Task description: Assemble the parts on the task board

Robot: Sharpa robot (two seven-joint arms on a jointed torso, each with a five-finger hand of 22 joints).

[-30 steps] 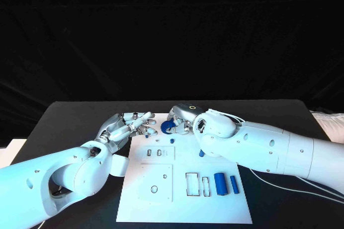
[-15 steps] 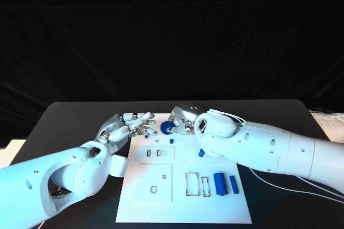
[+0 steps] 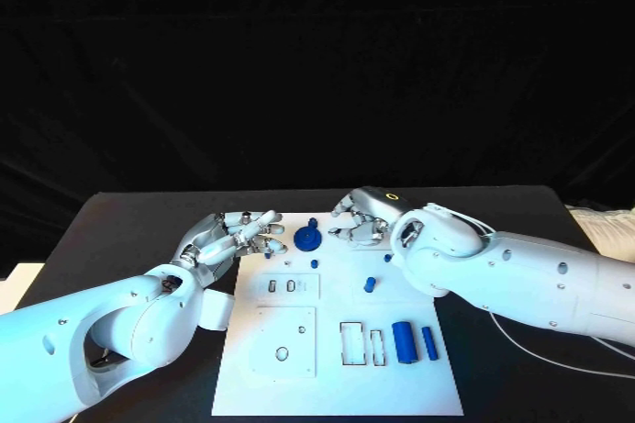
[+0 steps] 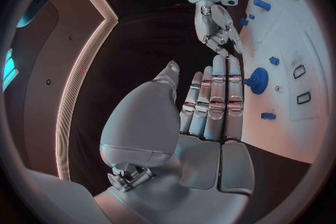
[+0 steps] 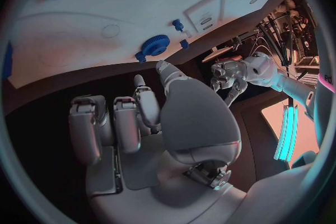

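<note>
Both hands were empty at this point. The left hand [image 3: 236, 237] sat over the far left corner of the task board [image 3: 331, 386], fingers spread and roughly straight, nothing in them. The right hand [image 3: 364, 223] hovered at the board's far edge with fingers loosely curled but apart, also holding nothing.

The blue gear [image 3: 308, 239] was on the board near its far edge, right between the two hands and free of both. Can't tell whether it was fully seated on its post or just resting there.

Biggest risk, I reckoned: both hands crowded that same far strip, so if they both went for the gear the fingers could clash or knock it off toward the table's far edge. The small blue peg [image 3: 371, 282] lying loose near the board's middle, close under the right arm, looked easy to sweep away by the forearm.

Other stuff: two blue cylinders [image 3: 404, 339] lay side by side near the right edge, next to a rectangular slot [image 3: 353, 341]. A raised white block with small slots [image 3: 287, 284] sat on the left side, and a plate with an oval hole [image 3: 282, 353] nearer the near left corner. The right forearm hung over the board's right side, but it wasn't blocking a straight reach to those cylinders.
</note>
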